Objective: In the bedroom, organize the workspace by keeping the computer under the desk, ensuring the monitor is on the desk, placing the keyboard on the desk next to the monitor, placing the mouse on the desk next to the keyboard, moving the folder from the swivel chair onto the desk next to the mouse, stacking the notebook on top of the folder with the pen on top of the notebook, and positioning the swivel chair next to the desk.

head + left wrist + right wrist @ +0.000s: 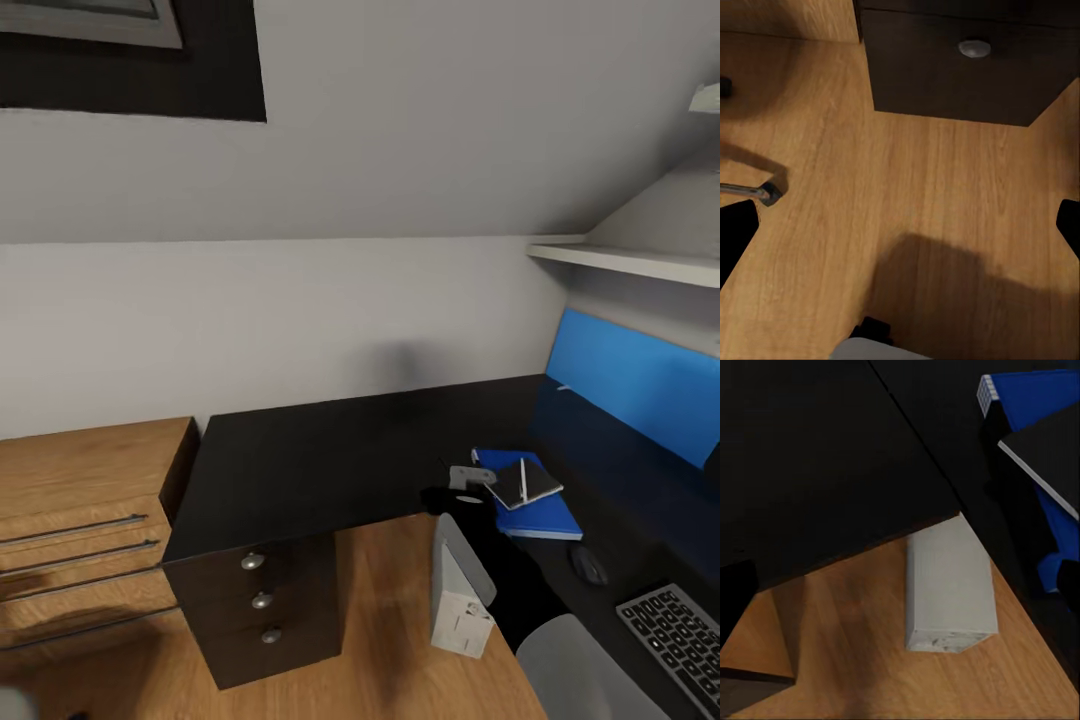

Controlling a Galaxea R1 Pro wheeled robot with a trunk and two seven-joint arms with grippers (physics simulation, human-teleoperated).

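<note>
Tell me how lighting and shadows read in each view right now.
Head view: soft and slightly blurred, the glossy desk reflecting the blue panel, with a faint shadow on the wall. Left wrist view: a broad dark shadow across the wood floor. Right wrist view: desk near black, the computer lit pale.

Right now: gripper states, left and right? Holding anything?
Left gripper: open, fingers spread wide, holding nothing.
Right gripper: open, fingers spread wide, holding nothing.
</note>
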